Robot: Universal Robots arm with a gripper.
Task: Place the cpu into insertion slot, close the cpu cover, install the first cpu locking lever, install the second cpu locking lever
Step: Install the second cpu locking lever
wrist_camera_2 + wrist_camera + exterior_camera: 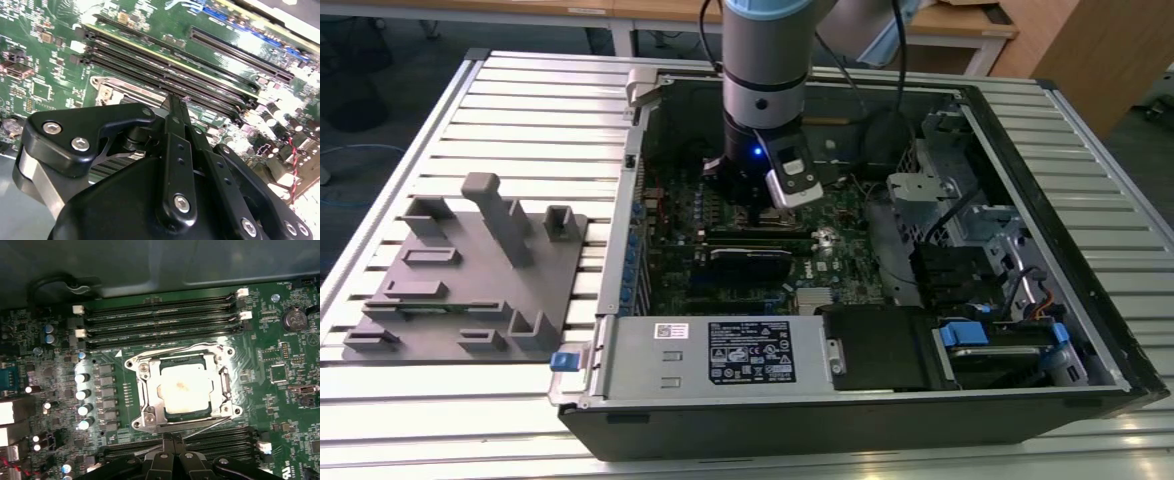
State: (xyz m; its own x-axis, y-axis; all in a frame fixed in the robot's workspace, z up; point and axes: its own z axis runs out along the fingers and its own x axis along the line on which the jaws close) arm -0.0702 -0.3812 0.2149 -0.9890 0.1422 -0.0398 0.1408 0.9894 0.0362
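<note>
CPU, dull silver square chip [184,389], is sitting socketed under shiny metal frame cover [150,390]; black end effector [172,440], fingers pressed together, is hovering beside it, probably addressing a lever.

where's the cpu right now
In the first wrist view the cpu sits in the insertion slot under the closed cpu cover, between two banks of long black memory slots.

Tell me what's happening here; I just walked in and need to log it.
A robot arm is working inside an open computer case, its gripper down beside the insertion slot. The cpu already sits in the slot, with the cpu cover closed over it. The jaws look pinched together, holding nothing.
</note>
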